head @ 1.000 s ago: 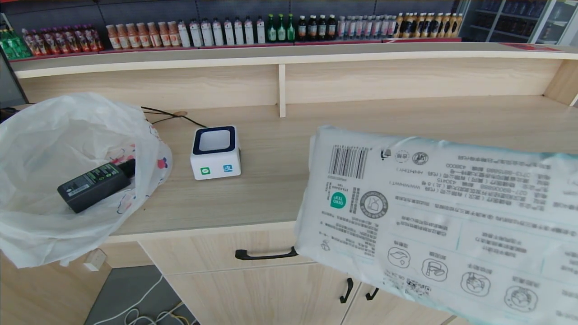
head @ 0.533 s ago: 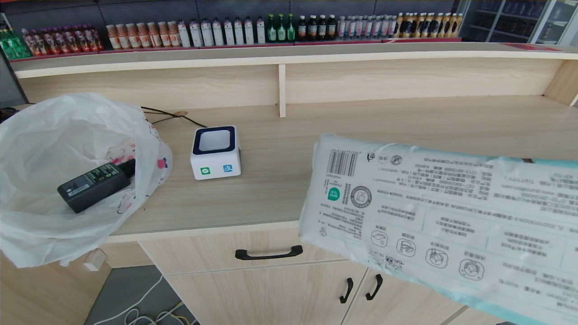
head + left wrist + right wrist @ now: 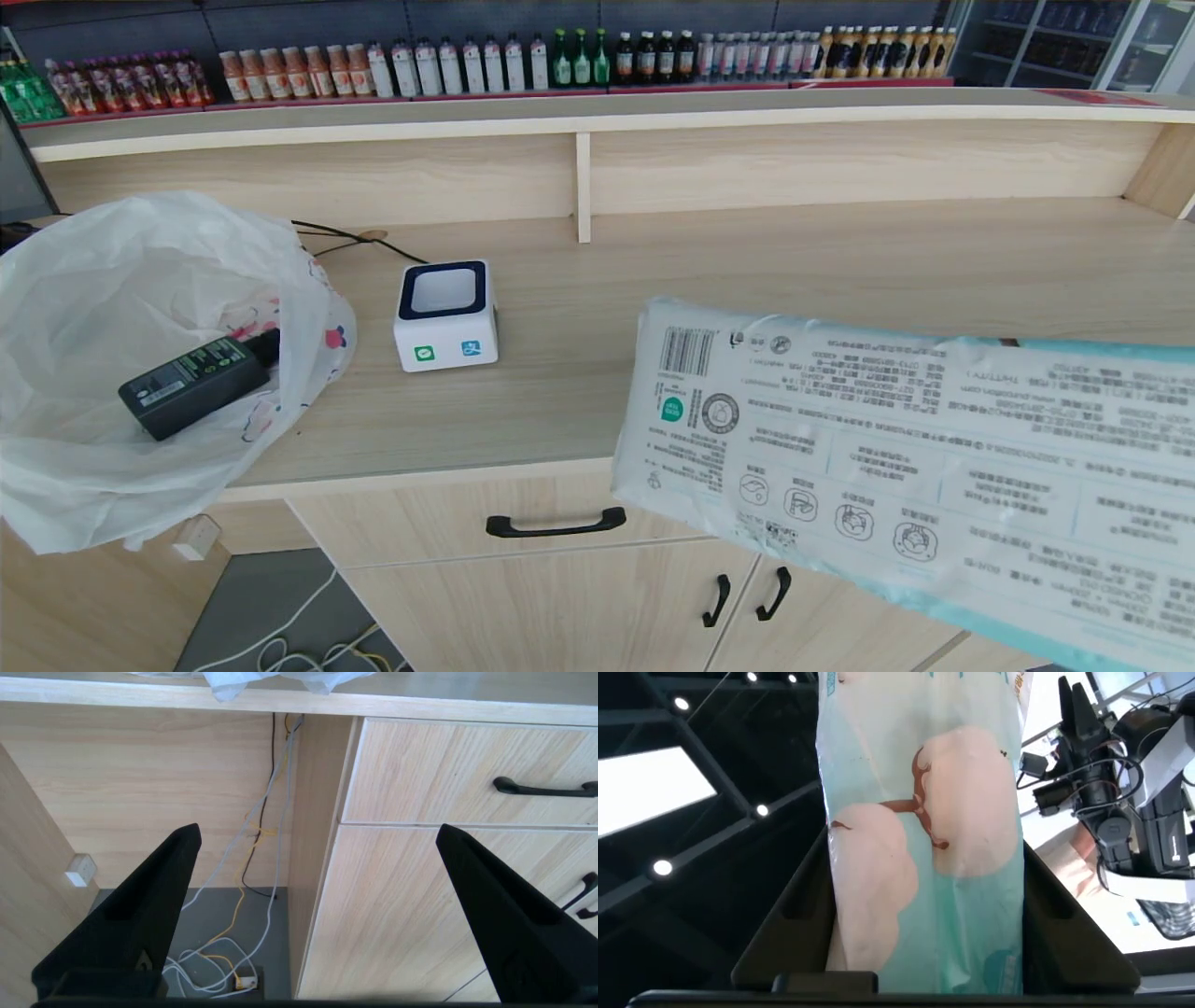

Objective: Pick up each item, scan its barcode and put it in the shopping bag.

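Note:
A large white-and-teal soft package [image 3: 896,467] hangs over the counter's front right, printed side up, with its barcode [image 3: 686,350] at the far-left corner. My right gripper [image 3: 924,840] is shut on the package [image 3: 924,812], one finger on each side. The white cube scanner [image 3: 445,315] stands on the counter to the left of the package, window facing up. Further left, the translucent shopping bag [image 3: 112,280] lies open with a black bottle inside. My left gripper [image 3: 318,831] is open and holds nothing, low in front of the cabinet below the counter edge.
A black cable [image 3: 359,241] runs from behind the bag across the counter. An upright divider [image 3: 583,187] stands at the back shelf. Drawer and door handles [image 3: 555,525] sit below the counter edge. Bottles line the far shelf.
The package has sunk lower and tipped flatter, its barcode corner dropping toward the counter. The bag, bottle and scanner have not moved.

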